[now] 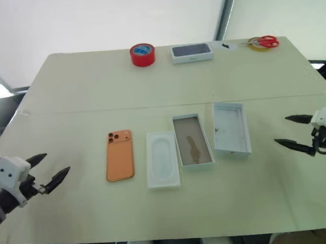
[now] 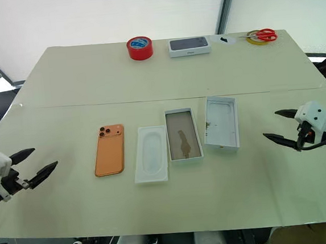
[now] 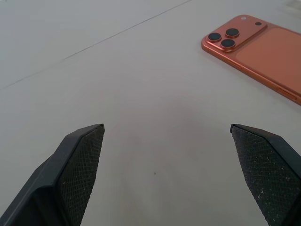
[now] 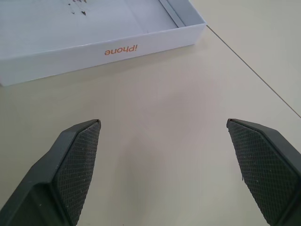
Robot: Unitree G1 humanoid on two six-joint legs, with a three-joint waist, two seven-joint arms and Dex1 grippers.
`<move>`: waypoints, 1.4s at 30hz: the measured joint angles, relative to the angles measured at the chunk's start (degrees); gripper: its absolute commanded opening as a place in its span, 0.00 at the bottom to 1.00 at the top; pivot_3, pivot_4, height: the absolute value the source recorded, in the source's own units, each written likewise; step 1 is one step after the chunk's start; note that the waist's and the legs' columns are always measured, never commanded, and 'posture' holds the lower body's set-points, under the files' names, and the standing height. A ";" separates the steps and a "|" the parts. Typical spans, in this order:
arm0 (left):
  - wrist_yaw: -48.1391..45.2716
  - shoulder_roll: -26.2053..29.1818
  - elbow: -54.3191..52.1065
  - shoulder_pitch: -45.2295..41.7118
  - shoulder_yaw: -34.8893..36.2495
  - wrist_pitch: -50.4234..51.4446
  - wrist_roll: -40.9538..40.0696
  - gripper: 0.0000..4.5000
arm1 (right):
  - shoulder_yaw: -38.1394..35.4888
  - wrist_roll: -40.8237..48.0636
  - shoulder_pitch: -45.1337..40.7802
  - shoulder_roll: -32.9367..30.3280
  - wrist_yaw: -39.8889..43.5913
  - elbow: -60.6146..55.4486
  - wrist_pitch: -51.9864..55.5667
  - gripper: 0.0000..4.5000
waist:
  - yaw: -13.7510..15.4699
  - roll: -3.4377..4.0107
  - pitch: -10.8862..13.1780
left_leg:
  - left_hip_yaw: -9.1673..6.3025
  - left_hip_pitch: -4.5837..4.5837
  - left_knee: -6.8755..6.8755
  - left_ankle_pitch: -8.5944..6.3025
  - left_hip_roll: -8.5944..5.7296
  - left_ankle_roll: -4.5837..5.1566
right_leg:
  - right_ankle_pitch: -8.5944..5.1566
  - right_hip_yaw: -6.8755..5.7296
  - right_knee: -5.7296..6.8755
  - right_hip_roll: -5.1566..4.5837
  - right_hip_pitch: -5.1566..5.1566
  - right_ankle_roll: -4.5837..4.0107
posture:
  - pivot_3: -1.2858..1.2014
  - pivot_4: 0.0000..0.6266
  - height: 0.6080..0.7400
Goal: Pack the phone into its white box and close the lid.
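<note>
The orange phone (image 1: 119,155) lies face down on the table, left of centre, its lens cluster at the far end; its far corner shows in the left wrist view as well (image 3: 256,52). The white box (image 1: 192,140), an open tray with a tan-brown floor, sits at the centre. Just right of it lies the lid (image 1: 231,128), inner face up, also seen as the lid (image 4: 94,33) ahead of my right fingers. My left gripper (image 1: 49,168) hovers open at the table's left edge, well left of the phone. My right gripper (image 1: 290,130) hovers open to the right of the lid. Both are empty.
A white insert with an oval recess (image 1: 163,166) lies between phone and box. Along the far edge stand a red tape roll (image 1: 143,54), a white box picturing a dark phone (image 1: 192,52), and red-handled scissors with yellow tape (image 1: 263,42).
</note>
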 measured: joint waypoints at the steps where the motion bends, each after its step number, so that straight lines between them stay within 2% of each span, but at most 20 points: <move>1: -0.05 0.00 0.00 0.06 0.14 -0.30 -0.03 1.00 | -0.13 0.00 0.18 -0.04 0.02 0.34 -0.13 1.00 | -0.01 0.00 0.00 | 0.00 0.00 -0.01 0.00 -0.01 0.00 | 0.00 0.00 -0.01 -0.01 0.00 0.00 | 0.52 0.24 1.00; 19: 1.52 -0.06 -0.12 -0.73 0.40 -1.45 1.06 1.00 | -0.30 -0.31 0.61 -0.05 0.04 0.97 -0.79 1.00 | -0.16 0.00 0.00 | 0.03 0.03 -0.09 0.02 -0.01 -0.02 | 0.00 0.00 -0.01 0.00 -0.01 0.01 | 0.52 0.24 1.00; 30: 3.87 0.08 -1.57 -2.75 -2.09 -2.58 5.41 1.00 | 0.86 -1.86 -1.34 -0.04 0.02 0.96 -1.42 1.00 | -0.09 0.00 0.00 | 0.04 0.03 -0.09 0.02 -0.02 -0.03 | 0.01 0.00 -0.01 0.00 -0.01 0.01 | 0.52 0.24 1.00; 36: 3.63 0.90 -5.30 -2.77 -4.28 5.61 4.29 1.00 | 0.97 -1.67 -1.61 0.08 0.57 -1.42 0.29 1.00 | -0.17 0.00 0.00 | 0.04 0.03 -0.10 0.03 -0.02 -0.03 | 0.01 0.00 0.01 0.00 -0.01 0.02 | 0.52 0.24 1.00; 39: 5.43 1.77 -11.68 -3.98 -9.12 14.05 4.40 1.00 | 1.75 0.27 -1.89 1.47 1.50 -8.89 4.26 1.00 | -0.15 0.00 0.00 | 0.03 0.04 -0.08 0.03 -0.02 -0.03 | 0.01 0.00 0.03 0.00 0.01 0.03 | 0.52 0.24 1.00; 42: 8.46 0.01 -17.86 -8.99 -13.42 24.27 0.87 1.00 | 3.12 2.21 -2.11 3.03 1.94 -17.43 9.03 1.00 | 0.31 0.00 0.00 | 0.00 0.03 -0.06 0.04 -0.03 -0.03 | 0.02 -0.01 0.06 0.00 0.01 0.03 | 0.52 0.24 1.00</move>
